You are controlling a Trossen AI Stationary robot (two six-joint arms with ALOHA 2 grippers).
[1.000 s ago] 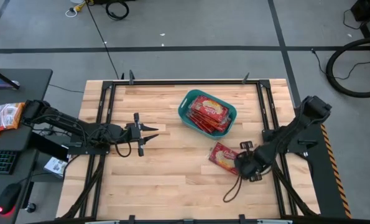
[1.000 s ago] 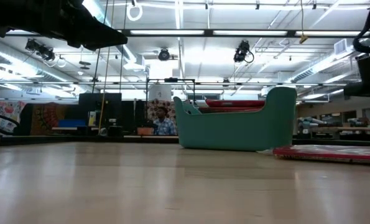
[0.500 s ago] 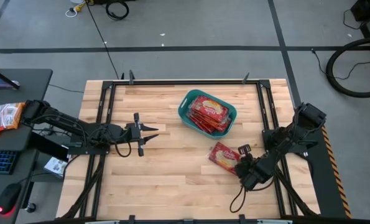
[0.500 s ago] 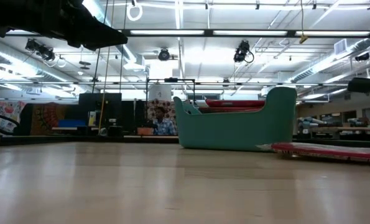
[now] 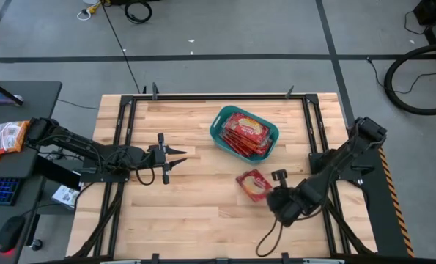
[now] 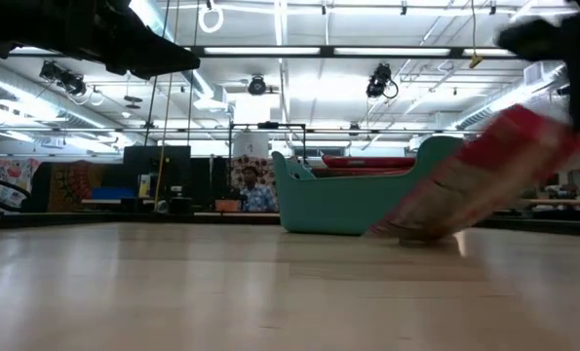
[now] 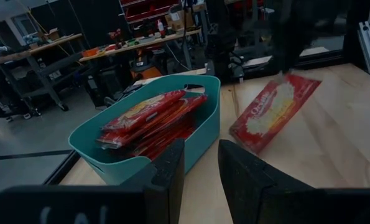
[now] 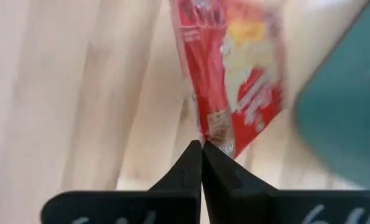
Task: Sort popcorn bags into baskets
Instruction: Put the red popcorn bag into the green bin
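Right gripper pinching one packet beside the tub

We saw the right gripper (image 8: 201,148) closed on a flat red popcorn packet (image 5: 252,184), tilted, one end on the wooden table (image 5: 196,213), near the packet-filled teal plastic tub (image 5: 219,128); left gripper (image 5: 179,158) parted, empty.

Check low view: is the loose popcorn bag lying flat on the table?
No. The popcorn bag is tilted, one end raised by the right gripper and the other end on the table.
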